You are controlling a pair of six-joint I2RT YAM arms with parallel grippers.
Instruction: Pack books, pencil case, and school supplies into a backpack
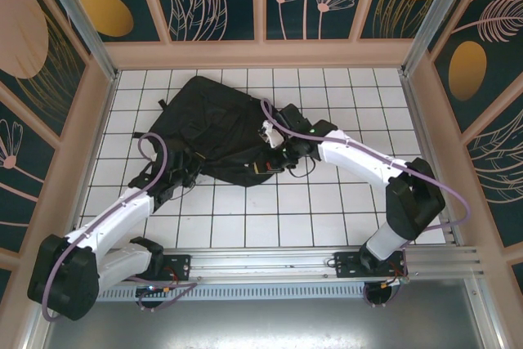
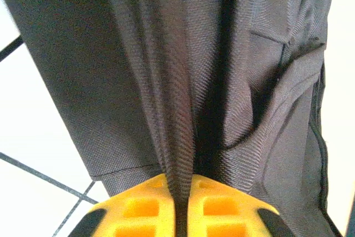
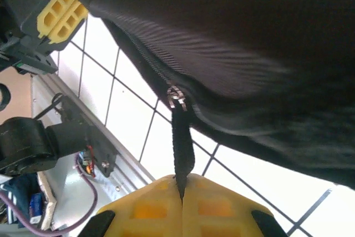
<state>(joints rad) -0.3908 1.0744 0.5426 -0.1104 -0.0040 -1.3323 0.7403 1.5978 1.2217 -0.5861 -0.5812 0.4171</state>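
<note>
While the backpack lies slumped on the white tiled counter, left of the middle and toward the far side, it is held at two places. At its near left edge, a fold of the black fabric is pinched between the yellow fingers of the left gripper, whose jaws are drawn almost together on the cloth. At the backpack's right edge, the black zip pull hanging from the metal slider is clamped by the right gripper, its jaws pressed tight on the strap. Pale tiles are seen beneath the fabric.
</note>
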